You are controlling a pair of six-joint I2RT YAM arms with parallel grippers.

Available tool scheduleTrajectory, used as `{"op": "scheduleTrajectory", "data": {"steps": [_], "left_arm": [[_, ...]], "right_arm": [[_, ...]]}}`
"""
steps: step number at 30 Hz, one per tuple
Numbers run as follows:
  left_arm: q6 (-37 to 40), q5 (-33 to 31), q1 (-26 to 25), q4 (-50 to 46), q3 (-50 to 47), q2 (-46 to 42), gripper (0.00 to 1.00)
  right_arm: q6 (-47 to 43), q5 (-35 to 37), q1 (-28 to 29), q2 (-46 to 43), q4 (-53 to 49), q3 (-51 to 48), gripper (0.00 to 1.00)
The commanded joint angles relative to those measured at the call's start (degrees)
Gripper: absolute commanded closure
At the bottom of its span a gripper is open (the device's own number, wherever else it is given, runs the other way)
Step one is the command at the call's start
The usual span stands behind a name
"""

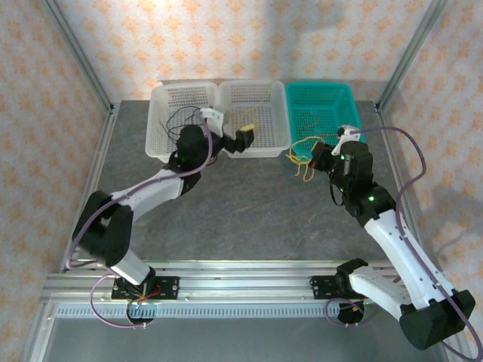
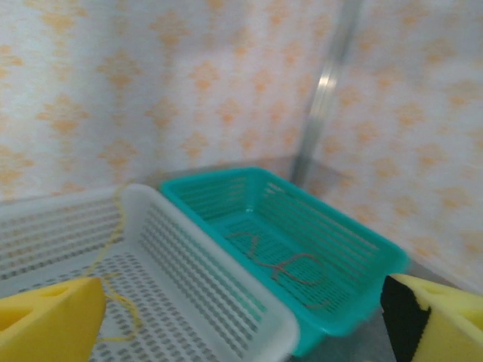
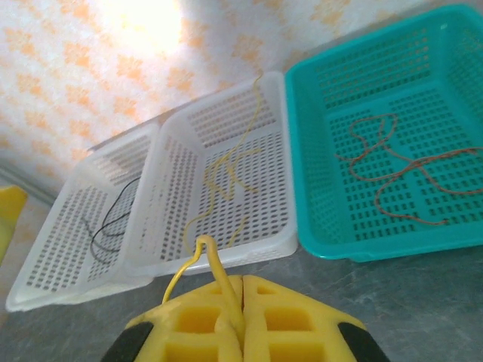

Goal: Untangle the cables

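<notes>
My right gripper [image 3: 243, 302] is shut on a yellow cable [image 3: 213, 260] that loops up out of its pads. In the top view it [image 1: 304, 156] hovers over the table just in front of the teal basket [image 1: 355, 102], with yellow cable loops [image 1: 306, 173] hanging around it. My left gripper [image 2: 241, 320] is open wide above the middle white basket [image 2: 226, 302] and holds nothing; in the top view it [image 1: 243, 139] sits at that basket's front. Another yellow cable [image 3: 234, 170] lies in this basket. A black cable [image 3: 113, 219] rests in the left white basket [image 3: 53, 256]. An orange-brown cable [image 3: 392, 166] lies in the teal one.
The three baskets stand side by side along the back of the grey table [image 1: 249, 211], against the patterned wall. Metal frame posts [image 1: 83, 68] rise at both back corners. Grey tabletop stretches between the baskets and the arm bases.
</notes>
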Motion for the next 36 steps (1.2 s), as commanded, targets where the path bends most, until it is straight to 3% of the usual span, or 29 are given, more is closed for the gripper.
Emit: {"op": "scheduleTrajectory", "data": {"steps": [1,6,10,14,21,26,30,32,36], "left_arm": [[-1.07,12.2,-0.1,10.51,-8.17,-5.51,0.07],[0.49,13.48,-2.71,13.17,-16.63,-11.14,0.09],[-3.07,13.91,-3.18,15.02,-16.76,-10.98,0.09],[-5.66,14.35,-4.18,12.81,-12.83,-9.78,0.1],[0.62,11.13,-7.52,-2.98,-5.3,-5.78,0.13],[0.04,9.85,-7.49,-4.53,-4.04,-3.15,0.21],[-0.15,10.18,-7.61,-6.92,-1.71,-1.38,0.35],[-0.37,11.02,-7.57,-7.24,-1.28,-0.98,0.47],[-2.71,11.07,-7.56,-6.85,-1.62,-1.54,0.99]], "right_arm": [[-2.51,-8.59,-0.29,1.14,5.71,1.91,1.0],[-2.93,-16.2,-0.32,3.93,8.96,2.43,1.0],[-8.05,-24.3,-0.19,7.15,6.97,4.61,1.0],[-13.48,-24.04,1.0,8.28,4.97,4.75,1.0],[-16.69,-24.29,4.67,8.26,6.03,4.21,1.0],[-18.04,-26.28,5.93,7.53,6.53,3.67,1.0],[-19.21,-25.86,6.57,6.85,6.19,3.26,1.0],[-19.27,-24.91,6.58,6.1,6.88,2.56,1.0],[-18.17,-23.03,6.58,5.05,9.6,0.67,1.0]]}}
